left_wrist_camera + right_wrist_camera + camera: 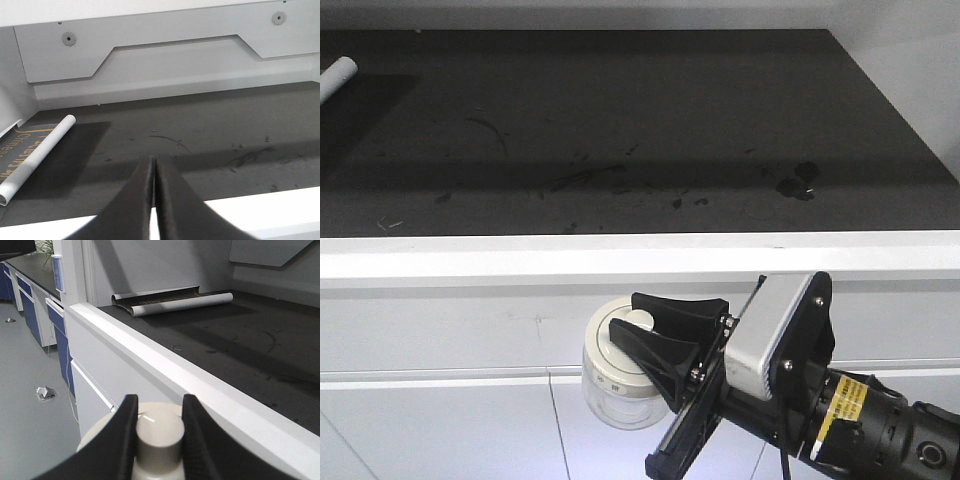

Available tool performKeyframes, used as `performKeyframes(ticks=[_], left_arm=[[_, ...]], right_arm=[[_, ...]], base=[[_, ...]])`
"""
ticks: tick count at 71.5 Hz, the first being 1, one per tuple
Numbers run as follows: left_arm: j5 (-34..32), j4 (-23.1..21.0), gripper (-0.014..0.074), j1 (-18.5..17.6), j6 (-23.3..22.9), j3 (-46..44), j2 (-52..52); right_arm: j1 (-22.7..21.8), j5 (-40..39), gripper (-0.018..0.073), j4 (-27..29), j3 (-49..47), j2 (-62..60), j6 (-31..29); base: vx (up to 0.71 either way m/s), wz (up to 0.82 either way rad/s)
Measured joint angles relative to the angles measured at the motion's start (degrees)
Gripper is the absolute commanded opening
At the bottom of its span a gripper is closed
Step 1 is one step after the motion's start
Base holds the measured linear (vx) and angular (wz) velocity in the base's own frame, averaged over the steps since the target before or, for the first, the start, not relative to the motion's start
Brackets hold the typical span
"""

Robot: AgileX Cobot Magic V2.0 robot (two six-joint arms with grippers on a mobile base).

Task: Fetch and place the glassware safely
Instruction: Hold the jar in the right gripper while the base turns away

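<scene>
The right arm [880, 415] comes in from the lower right corner and reaches to the left, with its wrist tilted. The right gripper [642, 335] presses its two black fingers [119, 440] on both sides of the lid knob of the glass jar [612, 395]. The left gripper [153, 165] points forward, its fingers closed against each other with nothing between them.

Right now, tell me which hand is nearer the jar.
Right. The right hand grips the knob on the jar; the left hand, shut, faces the countertop with no jar in view.
</scene>
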Motion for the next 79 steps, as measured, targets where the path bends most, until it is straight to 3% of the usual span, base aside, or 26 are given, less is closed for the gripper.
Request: performKeyframes(ticks=[47, 79], left_arm=[[0.0, 0.0, -0.0007, 0.0, 0.0, 0.0, 0.0], [0.0, 0.0, -0.0007, 0.0, 0.0, 0.0, 0.0]], right_arm=[[0.0, 0.0, -0.0003, 0.1, 0.0, 0.0, 0.0], [0.0, 0.0, -0.0003, 0.1, 0.0, 0.0, 0.0]], base=[[-0.02, 0.09], [-0.09, 0.43]])
